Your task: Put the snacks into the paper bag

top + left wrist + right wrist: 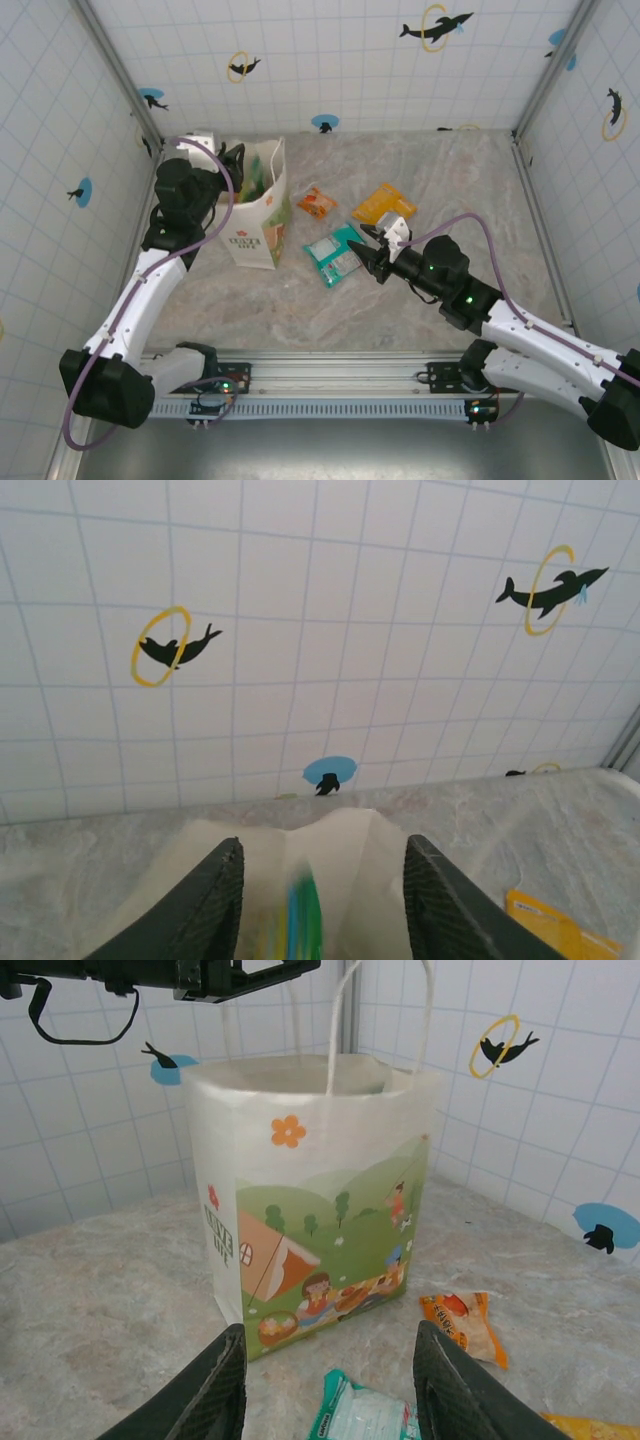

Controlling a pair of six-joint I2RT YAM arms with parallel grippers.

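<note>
Left gripper (321, 845) hovers over the tall white paper bag (262, 225), jaws apart, gripping nothing. A blurred green packet (303, 920) shows between them at the bag's mouth. A small orange-red packet (317, 203), flat green packet (335, 255) and yellow-orange packet (383, 204) lie beside the bag. Right gripper (328, 1328) is spread, empty, above the flat green packet. My worries: shiny film slipping from a shallow pinch, and an arm snagging a handle and tipping the bag.

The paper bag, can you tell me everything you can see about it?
The paper bag is tall and white, standing upright with its mouth open on the grey marbled table. Two thin white handles stick up. One side shows a cartoon picnic with green hills, a tent and an orange flower; another side carries small red-and-green print. Something green shows inside. The left gripper hovers open above its mouth.
</note>
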